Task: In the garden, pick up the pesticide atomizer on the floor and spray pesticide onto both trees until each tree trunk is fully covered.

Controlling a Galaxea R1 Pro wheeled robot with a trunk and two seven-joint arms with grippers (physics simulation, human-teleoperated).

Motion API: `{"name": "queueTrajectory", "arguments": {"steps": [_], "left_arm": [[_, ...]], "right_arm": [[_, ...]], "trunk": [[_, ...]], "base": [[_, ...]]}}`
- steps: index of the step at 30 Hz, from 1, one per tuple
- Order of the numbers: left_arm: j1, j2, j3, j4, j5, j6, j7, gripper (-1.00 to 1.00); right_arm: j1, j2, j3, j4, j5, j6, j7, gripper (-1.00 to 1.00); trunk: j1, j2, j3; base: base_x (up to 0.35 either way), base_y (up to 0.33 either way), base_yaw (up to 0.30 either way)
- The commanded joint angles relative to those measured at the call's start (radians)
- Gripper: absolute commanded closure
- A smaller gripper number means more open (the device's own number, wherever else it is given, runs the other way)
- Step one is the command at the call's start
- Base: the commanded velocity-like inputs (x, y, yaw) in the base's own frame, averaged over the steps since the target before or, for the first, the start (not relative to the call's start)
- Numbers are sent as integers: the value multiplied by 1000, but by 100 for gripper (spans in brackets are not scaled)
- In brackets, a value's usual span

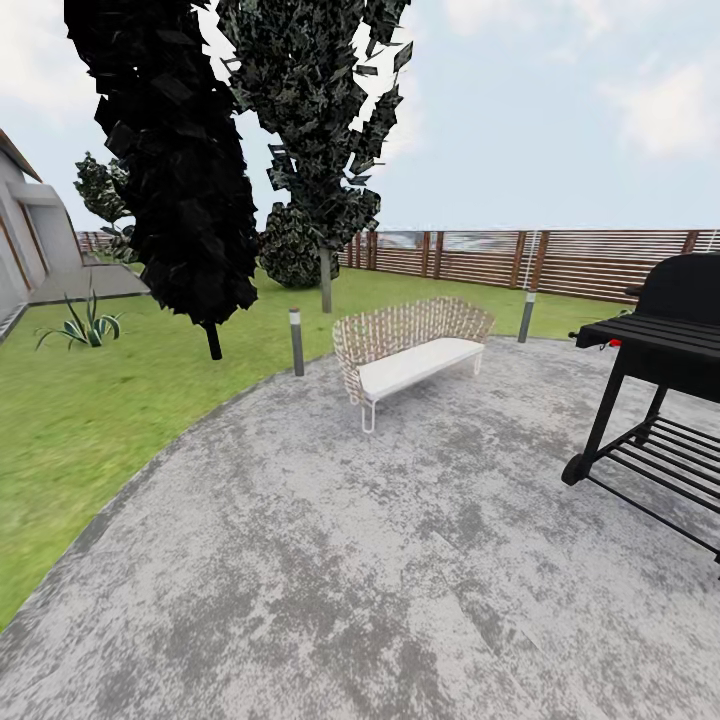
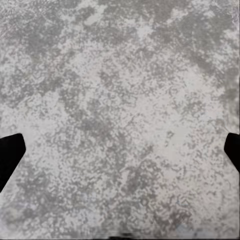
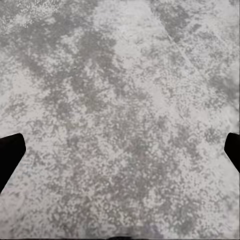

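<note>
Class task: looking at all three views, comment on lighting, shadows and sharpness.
Head view: flat, even daylight; the bench and grill cast no clear shadows, and the near tree's foliage renders almost pure black. Both wrist views: mottled grey paving, soft and low in detail, dark fingertips at the edges.

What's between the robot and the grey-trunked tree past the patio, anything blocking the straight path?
Yes. The wicker bench sits on the patio almost directly in front of the tree trunk. A short bollard stands at the patio edge left of it; the gap between them looks passable.
</note>
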Motion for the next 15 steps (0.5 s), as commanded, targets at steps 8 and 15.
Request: {"name": "queueTrajectory", "arguments": {"steps": [8,15], "left_arm": [[-45,8,3,0,3,-37,1,-100],[-37,19,51,7,41,-43,1,-100]], "right_arm": [[-39,-14,-1,-136,2,-26,-1,-100],[-43,-15,0,-120,1,-27,2,-100]], "trunk": [[0,-1,-1],[0,-1,-1]], "base": [[0,0,0],[0,0,0]]}}
